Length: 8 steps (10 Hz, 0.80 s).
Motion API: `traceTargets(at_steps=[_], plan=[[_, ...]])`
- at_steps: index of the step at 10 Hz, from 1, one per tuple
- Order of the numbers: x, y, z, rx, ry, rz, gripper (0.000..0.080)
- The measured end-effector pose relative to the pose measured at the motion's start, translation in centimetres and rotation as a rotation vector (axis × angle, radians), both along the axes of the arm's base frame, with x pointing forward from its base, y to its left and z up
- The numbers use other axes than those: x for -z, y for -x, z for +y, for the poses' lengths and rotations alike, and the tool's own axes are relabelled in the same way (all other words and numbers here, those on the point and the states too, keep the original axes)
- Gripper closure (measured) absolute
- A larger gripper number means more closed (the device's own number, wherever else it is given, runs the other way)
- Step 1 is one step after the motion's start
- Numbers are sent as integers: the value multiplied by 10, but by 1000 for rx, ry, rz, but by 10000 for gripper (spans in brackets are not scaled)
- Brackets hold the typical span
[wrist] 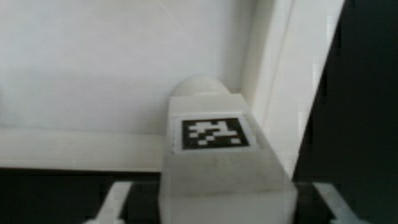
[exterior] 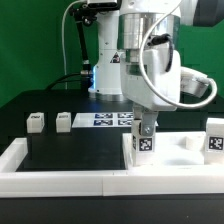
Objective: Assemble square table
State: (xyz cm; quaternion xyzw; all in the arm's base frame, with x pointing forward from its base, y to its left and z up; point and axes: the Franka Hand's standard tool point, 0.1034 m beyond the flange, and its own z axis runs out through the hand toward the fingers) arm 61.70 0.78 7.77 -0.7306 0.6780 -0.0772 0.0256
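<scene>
The square tabletop (exterior: pixel 185 152) lies at the exterior view's right, and its white surface (wrist: pixel 89 80) fills much of the wrist view. One white tagged leg (exterior: pixel 146 141) stands upright at its near corner, tag facing out, and shows large in the wrist view (wrist: pixel 217 150). My gripper (exterior: pixel 146 124) is straight above this leg, its fingers (wrist: pixel 121 203) on either side of the leg's top, closed on it. A second leg (exterior: pixel 214 139) stands at the tabletop's far right. Two loose legs (exterior: pixel 36 122) (exterior: pixel 64 120) lie at the left.
The marker board (exterior: pixel 112 118) lies behind the gripper on the black surface. The long white rim (exterior: pixel 70 172) runs along the front and up the left side. The arm's base and cables stand at the back.
</scene>
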Motion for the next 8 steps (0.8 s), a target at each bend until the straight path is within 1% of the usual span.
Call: traceTargets(at_steps=[2, 3, 4, 5, 6, 7, 8], plan=[[0, 0, 1, 58, -11, -4, 505], [1, 0, 3, 136, -32, -9, 391], [1, 0, 3, 120, -31, -9, 391], [1, 1, 4, 72, -25, -3, 256], [1, 3, 5, 5, -19, 12, 172], [2, 4, 7, -15, -19, 22, 156], [2, 4, 6, -131, -3, 29, 156]])
